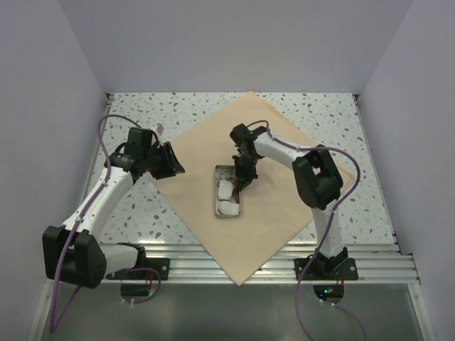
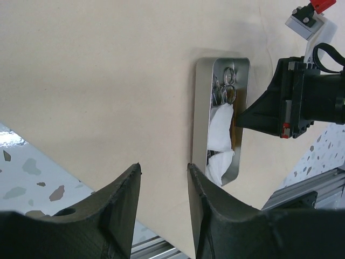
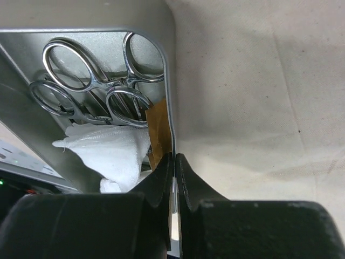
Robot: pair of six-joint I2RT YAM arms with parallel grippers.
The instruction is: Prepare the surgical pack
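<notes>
Item: one tan cloth (image 1: 284, 220), lying open as a diamond on the speckled surface (image 1: 142, 114), its near corner hanging over the metal rails.

Item: one silver tin (image 1: 217, 202), sitting lidless near the middle of the cloth, long side running near to far.

Contents, counted: four steel ring handles (image 3: 91, 86) at the far end, which I am reading as two instruments. Two pieces of white gauze (image 2: 221, 127) are filling the near half. One amber strip (image 3: 156, 127) is lying against the right wall; what it is I cannot tell.

Item: right gripper (image 3: 173, 167), fingers pressing together on the tin's thin right wall, one inside and one outside.

Item: left gripper (image 2: 164, 167), fingers standing about half apart and holding nothing, hovering over the cloth's left edge, well apart from the tin.

Hazards, as I am judging them:
- The grip is taking only one slick wall, so a lift could tilt the tin and spill the gauze and instruments.
- A sideways pull could drag the tin and ruck the cloth beneath it.
- The amber strip is lying just beside the pinch and could be caught.
</notes>
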